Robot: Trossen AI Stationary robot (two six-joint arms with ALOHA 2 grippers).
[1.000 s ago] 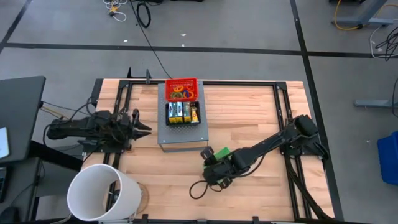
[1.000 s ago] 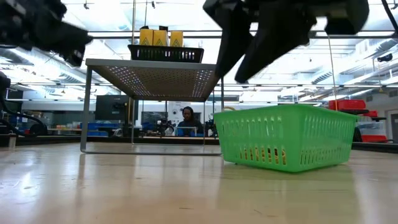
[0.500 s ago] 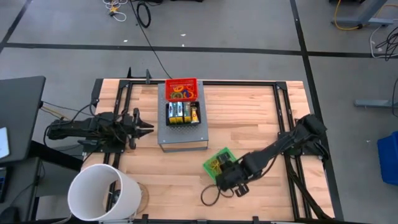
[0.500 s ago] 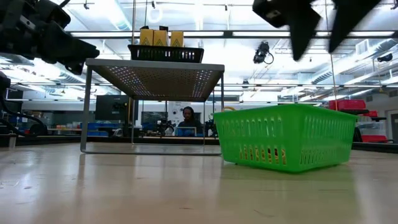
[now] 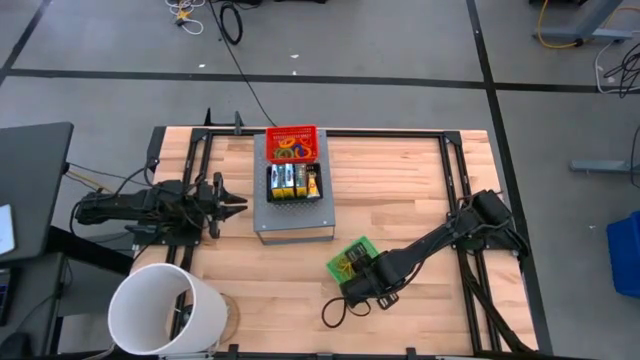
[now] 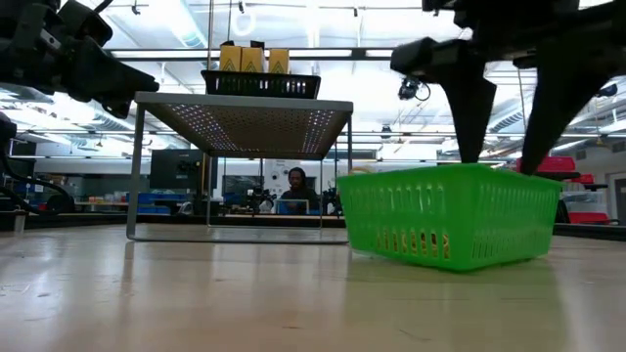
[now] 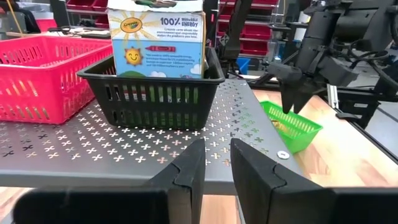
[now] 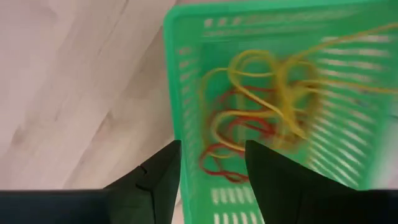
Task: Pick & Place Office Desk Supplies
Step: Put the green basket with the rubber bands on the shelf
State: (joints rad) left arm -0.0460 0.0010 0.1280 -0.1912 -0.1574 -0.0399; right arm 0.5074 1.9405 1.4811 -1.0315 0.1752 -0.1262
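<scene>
Your right gripper [image 5: 362, 283] hangs over the near wall of the green basket [image 5: 350, 258], fingers parted and holding nothing. The rubber bands [image 8: 255, 118] lie tangled inside it, yellow and red. The crayon boxes [image 5: 292, 181] stand in the black basket [image 7: 152, 84] on the grey shelf [image 5: 292, 210], beside the red basket [image 5: 292, 145].

Descend here and one finger likely strikes the rim, tipping or shoving the light basket. The bands are knotted, so a pinch may drag the whole clump.

Your left gripper [image 5: 228, 203] waits by the shelf, fingers slightly apart, empty.
</scene>
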